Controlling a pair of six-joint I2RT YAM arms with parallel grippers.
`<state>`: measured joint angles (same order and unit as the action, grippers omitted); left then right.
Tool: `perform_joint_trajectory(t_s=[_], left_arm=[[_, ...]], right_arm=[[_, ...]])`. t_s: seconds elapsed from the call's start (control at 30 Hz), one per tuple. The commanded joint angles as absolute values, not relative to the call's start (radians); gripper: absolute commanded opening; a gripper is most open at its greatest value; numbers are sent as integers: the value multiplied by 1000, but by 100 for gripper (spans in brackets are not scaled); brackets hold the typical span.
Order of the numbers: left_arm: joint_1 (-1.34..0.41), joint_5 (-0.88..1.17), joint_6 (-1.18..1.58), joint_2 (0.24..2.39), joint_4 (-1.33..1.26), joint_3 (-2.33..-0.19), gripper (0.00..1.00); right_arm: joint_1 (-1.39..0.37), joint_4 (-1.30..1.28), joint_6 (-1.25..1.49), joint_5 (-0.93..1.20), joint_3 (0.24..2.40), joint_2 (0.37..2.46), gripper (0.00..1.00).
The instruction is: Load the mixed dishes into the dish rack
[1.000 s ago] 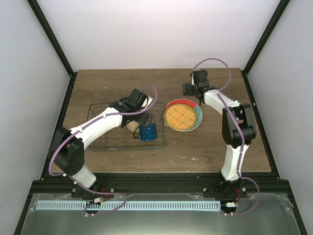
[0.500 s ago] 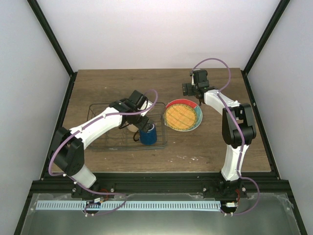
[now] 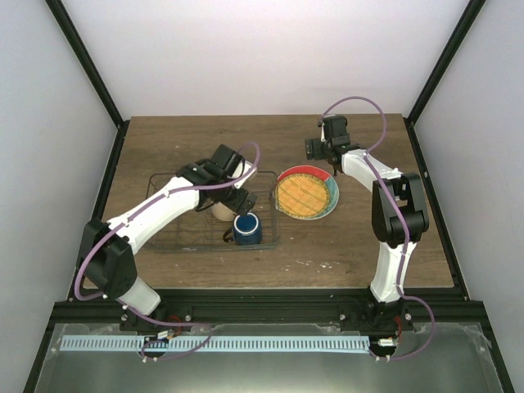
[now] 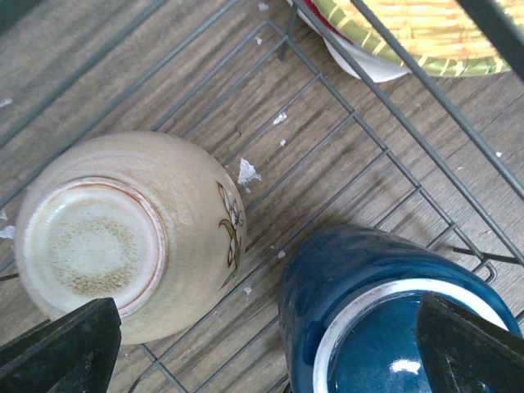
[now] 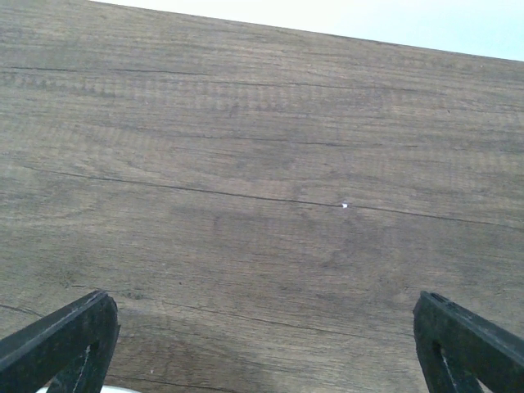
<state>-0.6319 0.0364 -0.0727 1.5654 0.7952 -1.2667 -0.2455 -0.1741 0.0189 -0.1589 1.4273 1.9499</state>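
Left fingers (image 4: 262,350): spread wide, empty, over the rack (image 3: 174,238).
Bowl (image 4: 106,237): upside down in rack, under one finger.
Mug (image 4: 385,295): upside down in rack, under the other finger.
Right fingers (image 5: 262,352): apart, empty, bare table (image 5: 262,164) below.
Plates (image 3: 307,195): stacked on table beside rack, clear of both fingers; likely all that's left to load.

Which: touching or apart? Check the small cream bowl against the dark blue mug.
Apart. The left wrist view shows bare wooden table between the small cream bowl and the dark blue mug.
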Motion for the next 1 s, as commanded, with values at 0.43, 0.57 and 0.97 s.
perform_joint_trajectory(t_s=[0.43,0.57,0.97], left_arm=[[-357,38,46,1979,926,-2104,100],[-307,84,95,2085,945,-2236,100],[-184,188,134,2141,906,-2244,100]], right_arm=[[-224,-555,113,-8,1565,1851,81],[-223,-626,140,16,1506,1778,79],[-224,-694,207,147,1326,1689,66]])
